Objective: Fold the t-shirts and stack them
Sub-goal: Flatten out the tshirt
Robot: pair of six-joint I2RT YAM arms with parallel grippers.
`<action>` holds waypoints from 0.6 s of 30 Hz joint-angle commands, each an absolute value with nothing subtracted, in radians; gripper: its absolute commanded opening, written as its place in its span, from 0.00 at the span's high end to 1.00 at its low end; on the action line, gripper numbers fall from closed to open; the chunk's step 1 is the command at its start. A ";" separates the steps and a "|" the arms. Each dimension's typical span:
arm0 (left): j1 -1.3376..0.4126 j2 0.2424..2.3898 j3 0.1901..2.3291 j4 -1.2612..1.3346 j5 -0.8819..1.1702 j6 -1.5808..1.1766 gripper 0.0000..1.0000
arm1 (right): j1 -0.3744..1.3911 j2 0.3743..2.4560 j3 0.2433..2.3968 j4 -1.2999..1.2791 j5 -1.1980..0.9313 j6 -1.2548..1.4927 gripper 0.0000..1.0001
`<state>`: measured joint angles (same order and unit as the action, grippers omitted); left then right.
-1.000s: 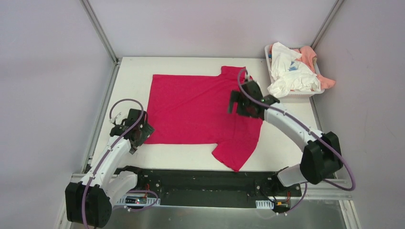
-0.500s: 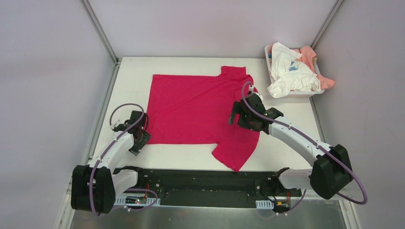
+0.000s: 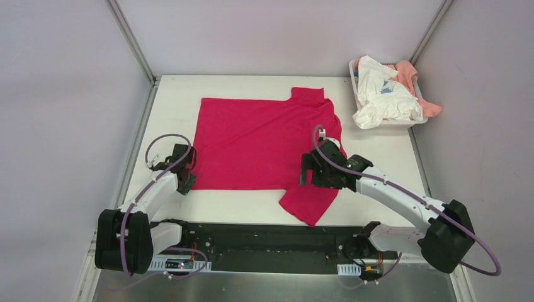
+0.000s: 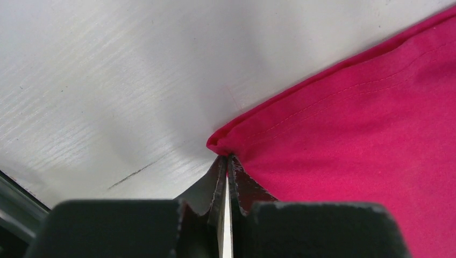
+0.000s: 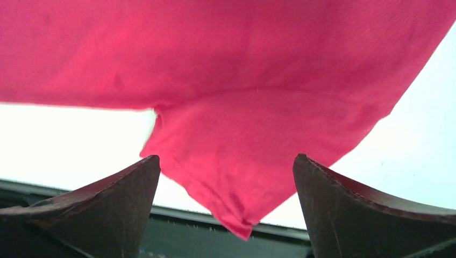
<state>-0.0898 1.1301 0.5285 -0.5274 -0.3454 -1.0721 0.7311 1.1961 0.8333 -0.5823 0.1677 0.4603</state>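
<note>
While L grip pinches tee corner | R grip spread over sleeve

Bright even overhead light, soft shadows; wrist views blown-out white, near jaws blurred.

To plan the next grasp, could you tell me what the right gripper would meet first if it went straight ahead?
Probably the magenta t-shirt's near sleeve, lying straight ahead of the open right gripper.

We find one t-shirt flat on the surface; behind it to the right, a basket holds other t-shirts.
</note>
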 commanded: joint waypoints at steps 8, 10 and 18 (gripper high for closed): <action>-0.081 1.062 0.490 -0.540 -0.347 -1.062 1.00 | 0.920 1.195 0.790 -0.771 0.101 0.553 0.11; -0.082 1.036 0.490 -0.538 -0.349 -1.043 1.00 | 0.942 1.222 0.785 -0.766 0.118 0.561 0.15; -0.081 1.008 0.491 -0.534 -0.337 -1.017 1.00 | 0.985 1.328 0.791 -0.774 0.128 0.590 0.27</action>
